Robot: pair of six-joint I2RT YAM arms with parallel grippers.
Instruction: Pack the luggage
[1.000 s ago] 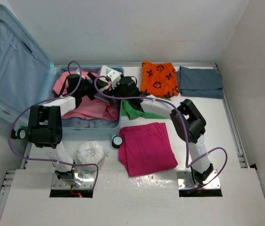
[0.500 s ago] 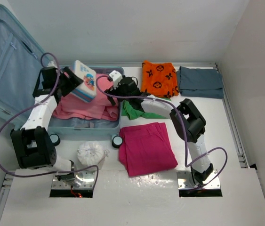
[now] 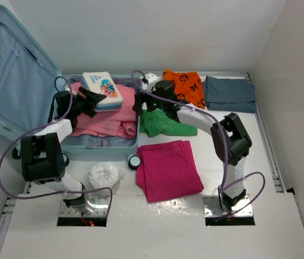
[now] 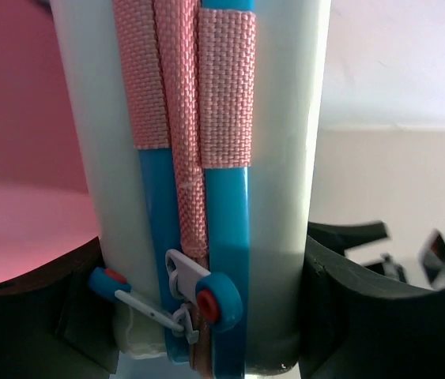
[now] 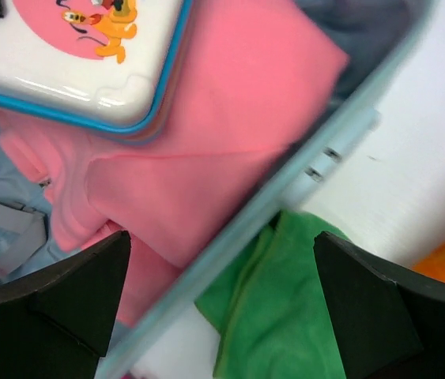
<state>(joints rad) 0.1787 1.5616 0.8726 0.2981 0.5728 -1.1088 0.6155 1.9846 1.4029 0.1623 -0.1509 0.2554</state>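
Jaws of your left gripper [image 4: 206,316] pinch the cartoon zip case [image 3: 103,89] by its two flat sides, over the pink clothes [image 3: 106,121] inside the luggage [image 3: 11,81]. You find the luggage open at 10 o'clock on the table, with its lid raised. Your right gripper [image 5: 218,260] has its jaws spread wide and empty above the luggage rim, at 3 o'clock from the case, with the green cloth [image 3: 160,123] just beside.

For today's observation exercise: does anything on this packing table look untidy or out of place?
The green cloth lies crumpled beside the luggage, while the magenta garment, orange garment and grey garment lie folded flat.
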